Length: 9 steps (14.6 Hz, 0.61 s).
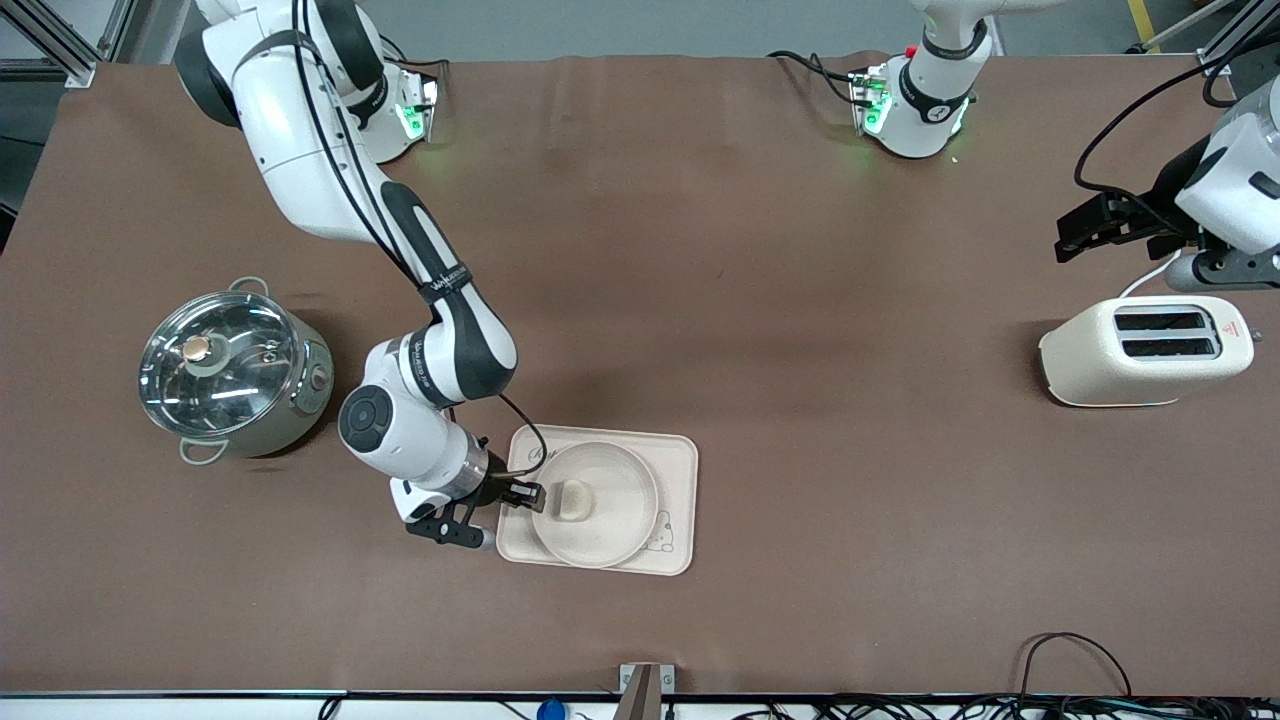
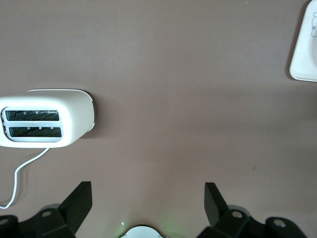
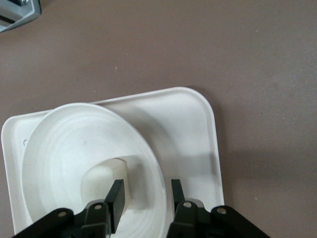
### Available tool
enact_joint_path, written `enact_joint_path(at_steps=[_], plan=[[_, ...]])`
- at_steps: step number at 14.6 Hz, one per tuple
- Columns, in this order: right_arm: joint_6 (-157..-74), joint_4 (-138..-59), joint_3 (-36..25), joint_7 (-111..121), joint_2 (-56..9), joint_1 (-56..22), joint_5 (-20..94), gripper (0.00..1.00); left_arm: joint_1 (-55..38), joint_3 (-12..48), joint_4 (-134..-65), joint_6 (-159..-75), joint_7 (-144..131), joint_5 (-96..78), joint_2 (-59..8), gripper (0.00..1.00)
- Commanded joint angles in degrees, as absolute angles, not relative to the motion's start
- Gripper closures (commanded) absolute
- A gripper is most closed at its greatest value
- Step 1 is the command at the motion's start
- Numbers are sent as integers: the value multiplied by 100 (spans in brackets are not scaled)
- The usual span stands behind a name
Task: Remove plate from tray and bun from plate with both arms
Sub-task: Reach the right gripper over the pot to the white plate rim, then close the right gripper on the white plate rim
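A round cream plate (image 1: 596, 505) sits on a rectangular cream tray (image 1: 680, 500) on the brown table, with a small pale bun (image 1: 574, 499) lying on the plate; the right gripper (image 1: 524, 493) is low at the plate's edge toward the right arm's end of the table, its fingers (image 3: 115, 201) partly closed with one inside the rim and one outside, straddling it, though whether they pinch it yet I cannot tell. The left gripper (image 2: 143, 203) waits wide open and empty above bare table near a white toaster (image 1: 1145, 350). To do this step well, I judge the right fingers should close firmly on the rim alone, clear of the bun, then lift the plate level so the bun stays put.
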<state>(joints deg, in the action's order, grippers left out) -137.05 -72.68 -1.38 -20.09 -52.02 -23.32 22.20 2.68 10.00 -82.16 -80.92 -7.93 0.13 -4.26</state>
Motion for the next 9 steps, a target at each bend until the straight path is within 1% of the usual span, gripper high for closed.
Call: enact_joint_path(at_steps=[1, 5, 9], plan=[[-13711, -7303, -18, -1723, -5274, -2276, 2355, 54, 290, 1011, -8104, -8086, -747, -18, -457, 0], [-13763, -7391, -18, -1705, -5300, -2285, 2347, 54, 299, 1002, -8104, -8138, -782, -26, -439, 0], [-13921, -7409, -9, -1608, -5431, -2303, 2355, 61, 299, 1002, -8130, -8244, -747, -17, -387, 0]])
